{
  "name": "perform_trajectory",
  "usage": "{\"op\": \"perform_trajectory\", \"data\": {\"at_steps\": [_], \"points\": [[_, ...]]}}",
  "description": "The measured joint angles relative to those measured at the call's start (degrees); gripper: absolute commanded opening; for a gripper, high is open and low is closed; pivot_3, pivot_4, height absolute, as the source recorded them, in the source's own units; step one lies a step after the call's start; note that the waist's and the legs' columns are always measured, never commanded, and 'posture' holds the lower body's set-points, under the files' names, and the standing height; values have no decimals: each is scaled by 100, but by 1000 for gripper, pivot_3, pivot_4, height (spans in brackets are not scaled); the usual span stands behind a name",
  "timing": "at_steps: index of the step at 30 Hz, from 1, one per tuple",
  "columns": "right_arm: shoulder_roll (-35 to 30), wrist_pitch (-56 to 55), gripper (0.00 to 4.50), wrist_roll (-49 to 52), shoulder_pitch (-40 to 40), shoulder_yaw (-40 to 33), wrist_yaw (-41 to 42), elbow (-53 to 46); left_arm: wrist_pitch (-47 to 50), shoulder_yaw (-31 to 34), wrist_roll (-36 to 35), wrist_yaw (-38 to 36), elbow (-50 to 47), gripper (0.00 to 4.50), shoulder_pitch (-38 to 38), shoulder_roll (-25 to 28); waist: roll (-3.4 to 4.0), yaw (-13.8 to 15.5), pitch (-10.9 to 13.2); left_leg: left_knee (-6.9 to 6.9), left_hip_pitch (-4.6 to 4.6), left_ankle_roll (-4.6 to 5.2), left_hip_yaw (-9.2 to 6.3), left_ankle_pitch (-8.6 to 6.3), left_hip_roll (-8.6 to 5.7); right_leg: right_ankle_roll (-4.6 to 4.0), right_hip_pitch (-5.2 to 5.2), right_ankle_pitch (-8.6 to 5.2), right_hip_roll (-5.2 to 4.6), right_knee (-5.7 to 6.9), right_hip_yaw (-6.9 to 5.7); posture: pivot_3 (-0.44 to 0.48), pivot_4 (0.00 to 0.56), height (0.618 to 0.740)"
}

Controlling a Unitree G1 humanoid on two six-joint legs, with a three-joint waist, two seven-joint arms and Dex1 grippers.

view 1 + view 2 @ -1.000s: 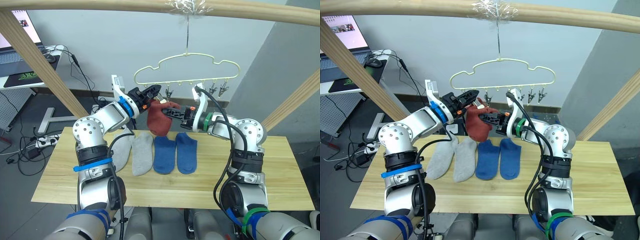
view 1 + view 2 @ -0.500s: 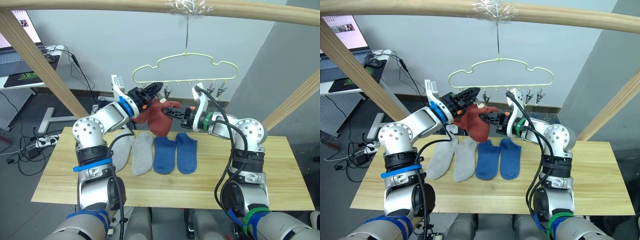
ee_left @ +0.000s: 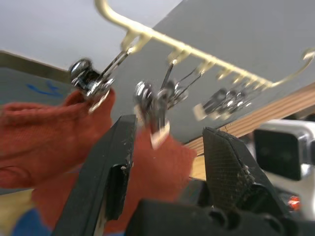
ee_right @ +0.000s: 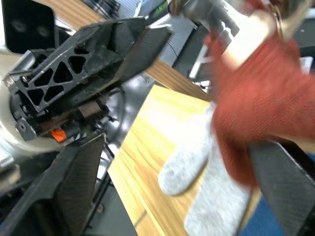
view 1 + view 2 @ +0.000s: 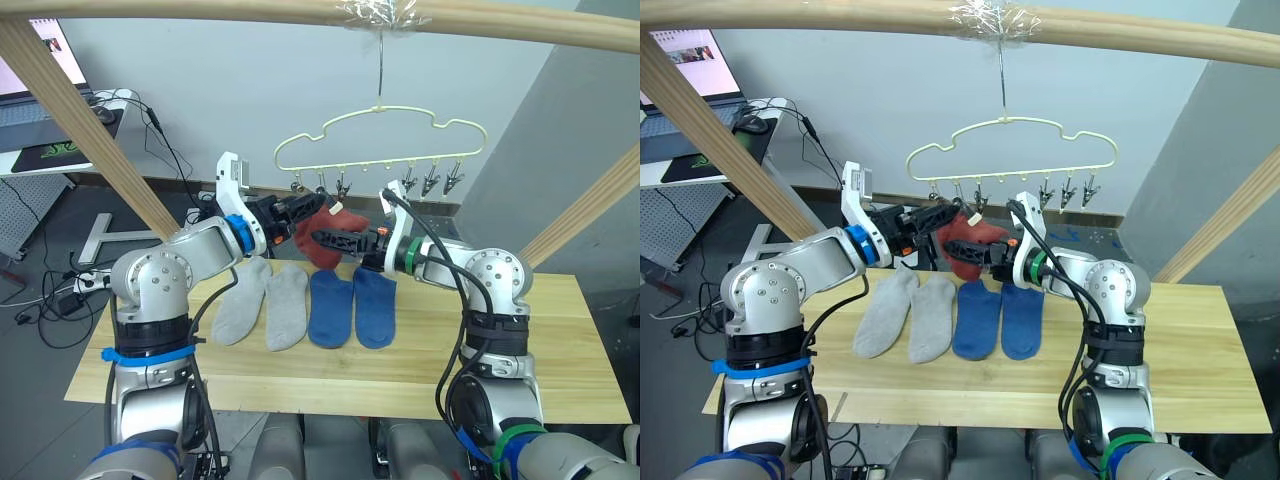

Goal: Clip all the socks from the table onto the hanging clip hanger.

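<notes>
The pale yellow-green clip hanger point(image 5: 380, 107) hangs by its hook from the wooden pole. Rust red socks point(image 5: 322, 232) dangle from two neighbouring clips point(image 3: 91, 88) at its left end. My left gripper point(image 5: 308, 206) is open just beside them, and the second clip point(image 3: 156, 105) stands between its fingers point(image 3: 115, 167) no longer pinched. My right gripper point(image 5: 324, 238) is open too, its fingers point(image 4: 78, 182) spread wide in front of the red knit point(image 4: 261, 98). Two light grey socks point(image 5: 262, 304) and two blue socks point(image 5: 350, 306) lie side by side on the table point(image 5: 560, 340).
A thick wooden pole point(image 5: 250, 10) crosses overhead, carried by slanted struts on the left point(image 5: 90, 130) and right point(image 5: 590, 205). Several free clips point(image 5: 430, 180) hang at the hanger's right end. A white desk with a laptop point(image 5: 30, 100) stands far left, with cables on the floor.
My right gripper has opened and let go of the red sock, which now hangs from its clip. My left gripper has opened wider, and both grippers have drawn back a little.
</notes>
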Motion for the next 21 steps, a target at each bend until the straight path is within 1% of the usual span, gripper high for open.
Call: {"op": "perform_trajectory", "data": {"at_steps": [3, 7, 10, 15, 16, 18, 20, 21], "points": [[-545, 19, 4476, -33, 406, 382, 96, -417, -417, -276, 434, -271, -236, 2391, 270, 190, 0, 51, 0, -1, 0, 0, 2, 0, 0, 0, 0, 0, 0, -3, 1, 156, 175, 740], [-1287, -111, 4476, -115, 870, 857, 308, -1089, -1130, -554, 926, -590, -532, 2391, 581, 206, 0, 82, 0, 0, -1, 0, 3, 0, 0, 0, 0, 0, 0, -5, 3, 150, 175, 740], [-2014, -309, 4476, -108, 1193, 943, 595, -1773, -1858, -766, 1418, -818, -757, 2391, 843, 202, 0, 90, 0, 0, -1, 0, 5, 0, -1, 0, 0, 0, 0, -7, 6, 141, 176, 740], [-2777, -367, 4476, 181, 1398, 637, 987, -2454, -2473, -1068, 1964, -940, -850, 2391, 1013, 139, -2, 89, -1, 3, 0, 1, 5, 0, 0, 0, 2, -1, 2, -6, 6, 141, 176, 740], [-3044, -364, 4476, 327, 1401, 461, 1111, -2604, -2656, -1168, 2159, -933, -877, 2391, 1066, 123, -2, 90, -1, 4, -1, 1, 7, 0, -1, 1, 2, -1, 1, -8, 9, 141, 176, 740], [-3311, -370, 4476, 442, 1399, 167, 1212, -2770, -2859, -1281, 2419, -914, -883, 2391, 1122, 72, -4, 91, -2, 4, 0, 2, 7, -1, -1, 0, 5, 0, 1, -10, 8, 141, 176, 740], [-3552, -392, 4476, 630, 1397, -88, 1332, -2912, -3149, -1427, 2749, -847, -865, 2391, 1162, -30, -4, 93, -2, 4, 0, 2, 6, -1, 0, 1, 4, 0, 2, -10, 8, 116, 175, 740], [-3677, -411, 4476, 761, 1396, -206, 1367, -2973, -3297, -1503, 2930, -777, -830, 2391, 1177, -151, -4, 92, -2, 4, 0, 2, 7, -1, -1, 0, 4, 0, 2, -10, 9, 116, 175, 740]]}}
